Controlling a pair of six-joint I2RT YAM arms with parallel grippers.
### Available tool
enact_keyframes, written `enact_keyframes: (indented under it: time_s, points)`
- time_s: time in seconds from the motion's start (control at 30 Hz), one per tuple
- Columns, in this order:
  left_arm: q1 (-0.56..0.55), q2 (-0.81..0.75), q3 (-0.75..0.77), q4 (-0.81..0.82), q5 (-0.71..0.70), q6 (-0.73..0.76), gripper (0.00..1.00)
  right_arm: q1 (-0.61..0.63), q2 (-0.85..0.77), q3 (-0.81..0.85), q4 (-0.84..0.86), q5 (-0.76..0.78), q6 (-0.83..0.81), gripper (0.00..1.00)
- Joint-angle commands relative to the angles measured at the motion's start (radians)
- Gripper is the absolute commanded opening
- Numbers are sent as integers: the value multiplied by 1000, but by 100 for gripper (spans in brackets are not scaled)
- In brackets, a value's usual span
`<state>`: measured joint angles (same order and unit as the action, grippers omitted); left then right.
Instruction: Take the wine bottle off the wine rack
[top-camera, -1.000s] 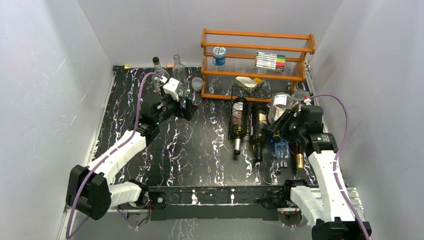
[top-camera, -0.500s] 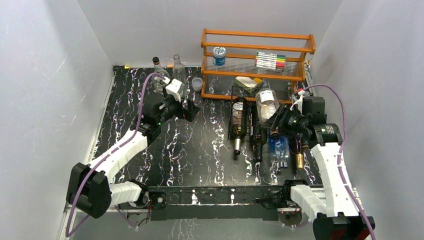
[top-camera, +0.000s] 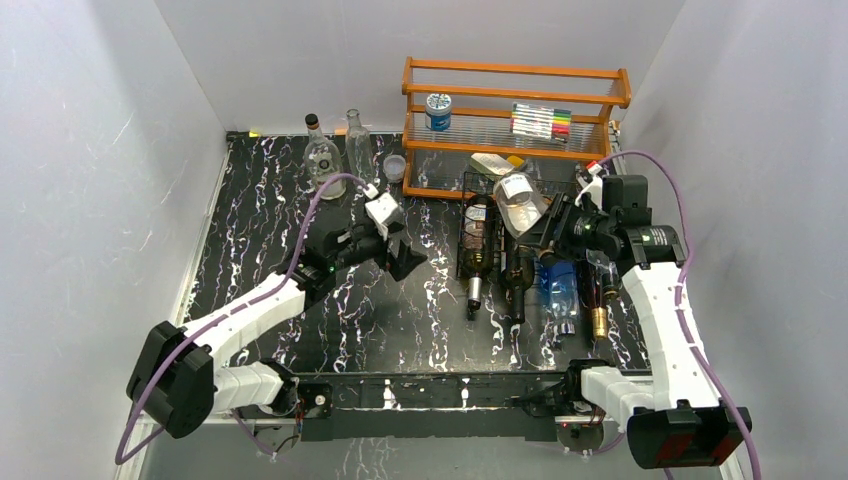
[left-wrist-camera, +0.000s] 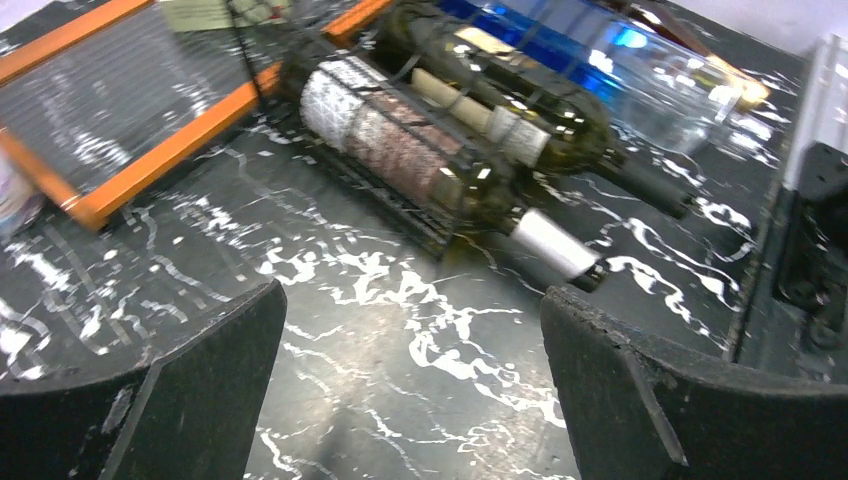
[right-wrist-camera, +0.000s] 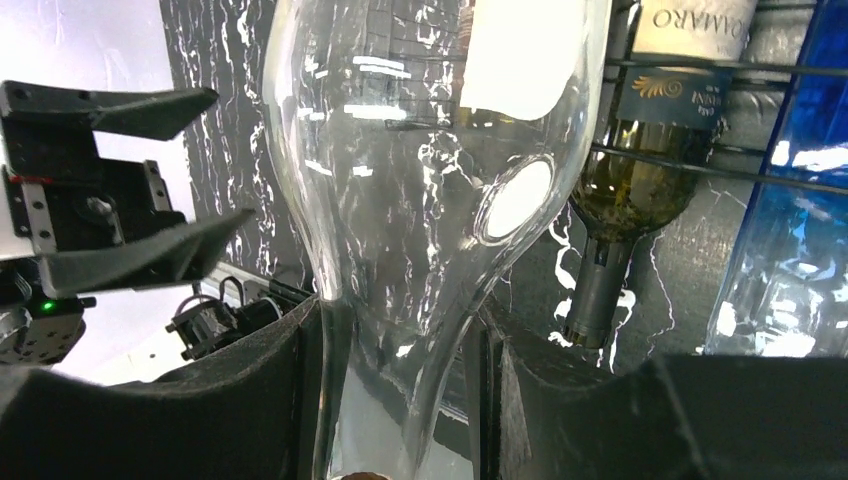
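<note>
Fingers (right-wrist-camera: 230, 400) of right gripper (right-wrist-camera: 395, 400) clamp the clear wine bottle (top-camera: 525, 205) over the wine rack (top-camera: 463, 235); left gripper (left-wrist-camera: 412, 310) fingers stand apart.

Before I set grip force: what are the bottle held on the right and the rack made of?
The bottle: clear glossy glass; things behind show through it, with bright reflections. The rack: thin black rods, likely painted metal wire.

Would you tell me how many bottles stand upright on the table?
2: a squat clear bottle and a taller slim bottle beside it, both at the back left; none apparently hidden.
</note>
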<state>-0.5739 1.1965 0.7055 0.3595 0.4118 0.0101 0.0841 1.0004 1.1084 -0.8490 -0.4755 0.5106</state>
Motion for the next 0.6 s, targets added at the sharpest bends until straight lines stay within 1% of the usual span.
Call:
enact_keyframes:
  time_s: [0.0,0.1,0.23,0.33,0.4,0.5,0.57]
  points:
    - [-50,-35,0,44,90,78,98,22,15,166,224,-82,-85,0]
    - [-71,-29,34,-19,88,98,98,65,60,211,219,-80,-86,0]
    - [-78,-57,56,-49,74,70,98,174,113,287,209,-5,-80,0]
    - [-78,-87,68,-84,71,43,98,245,143,310,242,-10,-50,0]
    - [-78,-114,62,-129,58,51,98,290,167,320,264,-7,-34,0]
    - [-78,-186,33,-195,-46,75,98,375,210,343,275,-2,-20,0]
    - [-78,-264,28,-268,-174,18,98,460,259,369,249,21,-23,0]
